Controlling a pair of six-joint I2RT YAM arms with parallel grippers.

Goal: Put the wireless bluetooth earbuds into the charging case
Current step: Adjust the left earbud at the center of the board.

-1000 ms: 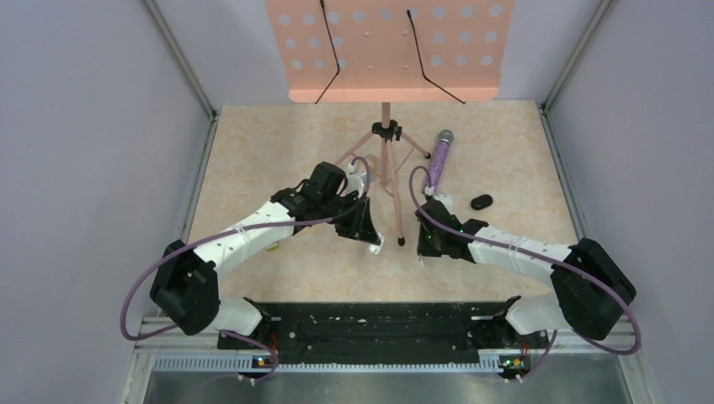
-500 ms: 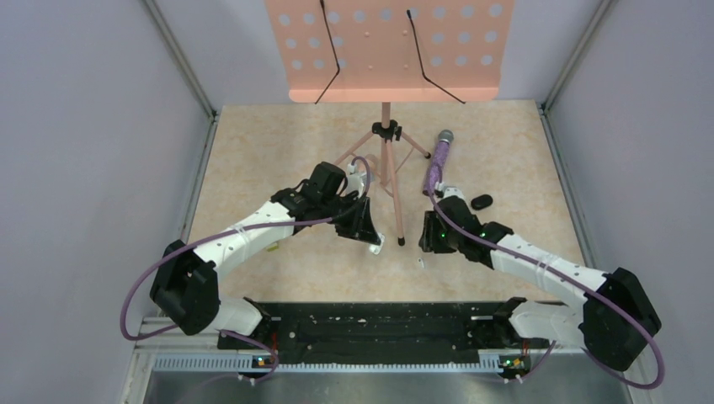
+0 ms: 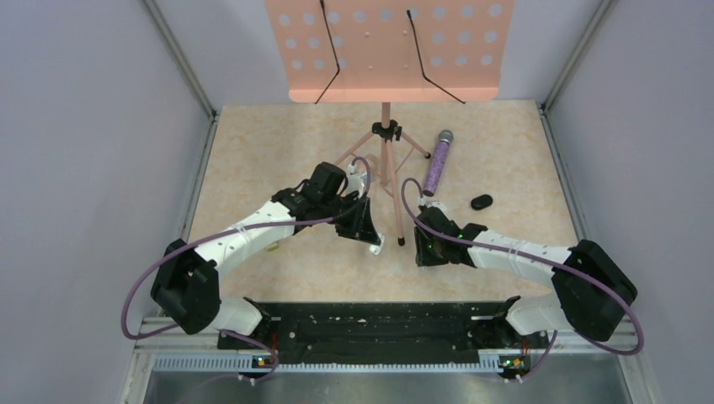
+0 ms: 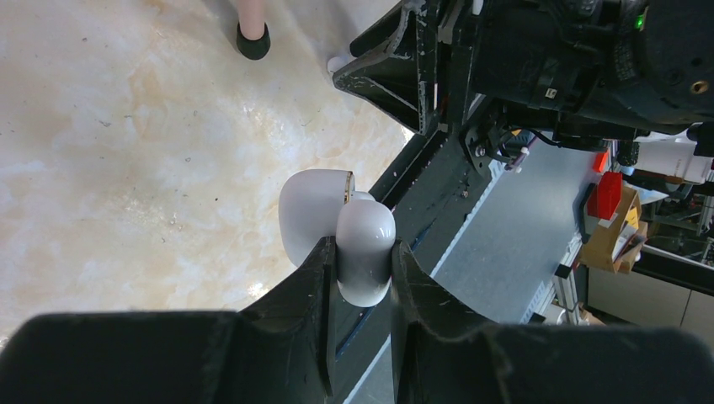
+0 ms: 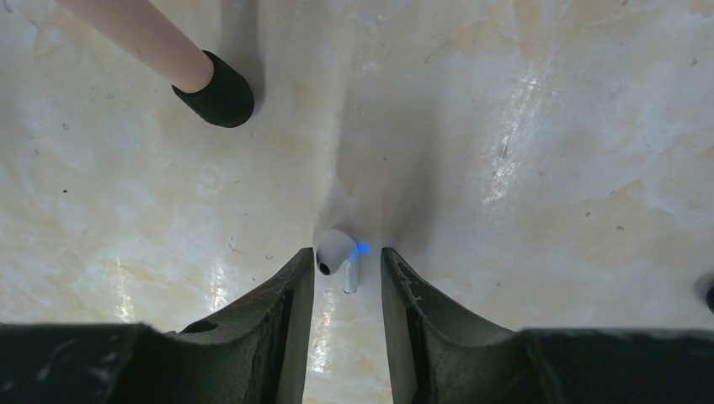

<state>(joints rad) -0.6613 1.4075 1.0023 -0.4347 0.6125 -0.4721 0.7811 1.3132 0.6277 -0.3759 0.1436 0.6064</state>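
My left gripper [image 4: 362,269] is shut on a glossy white rounded charging case [image 4: 364,244], whose lid [image 4: 310,210] is swung open beside it. It hangs well above the table near the middle [image 3: 375,245]. One white earbud [image 5: 337,254] with a short stem and a blue light lies on the marble tabletop. My right gripper [image 5: 347,271] is open and low over it, one jaw on each side, the left jaw almost touching the bud. In the top view the right gripper [image 3: 423,252] hides the earbud.
A pink music stand [image 3: 386,160] rises at the back middle; one black-capped tripod foot [image 5: 215,94] lies just beyond the right gripper. A glittery purple microphone [image 3: 436,164] and a small black oval object [image 3: 482,202] lie back right.
The right gripper opened, pulled back to the right so the earbud showed on the table, then came back with its jaws around the bud. The left arm has not moved.
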